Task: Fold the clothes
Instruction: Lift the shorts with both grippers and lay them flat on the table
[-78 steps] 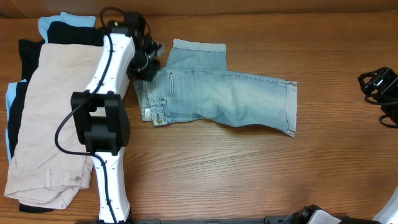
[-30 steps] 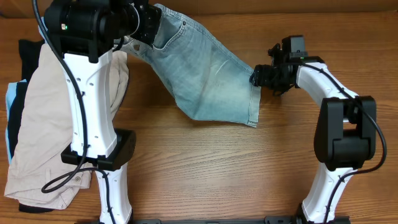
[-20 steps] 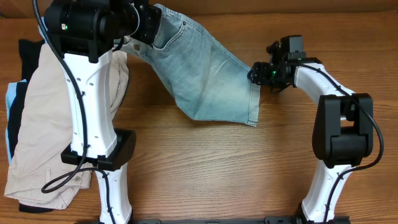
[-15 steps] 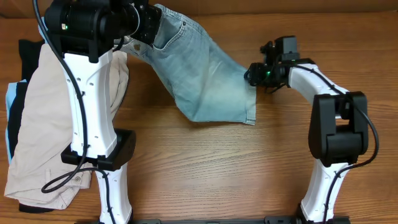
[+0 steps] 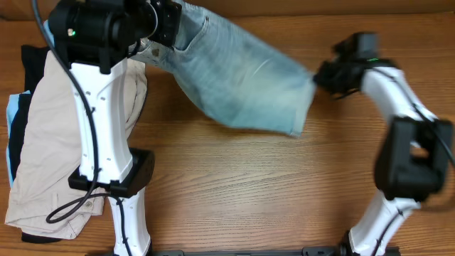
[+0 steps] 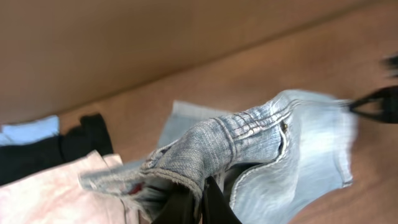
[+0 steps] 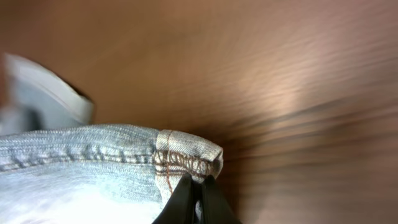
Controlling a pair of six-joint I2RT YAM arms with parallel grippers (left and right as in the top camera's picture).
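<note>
The faded light-blue denim shorts hang stretched across the back of the table, lifted at both ends. My left gripper is shut on the waistband end at the upper left. My right gripper is shut on the cuffed hem at the right end. In the left wrist view the bunched waistband sits pinched between the dark fingers, with the leg trailing right. In the right wrist view the stitched hem corner is clamped between the black fingers, above blurred wood.
A pile of other garments lies at the left: large beige shorts on top of black and pale-blue pieces. The left arm's base stands in front of it, the right arm at the right edge.
My right gripper has shut on the hem and pulled it right and up, so the shorts now stretch wider. The left gripper has kept its hold at the waistband.
</note>
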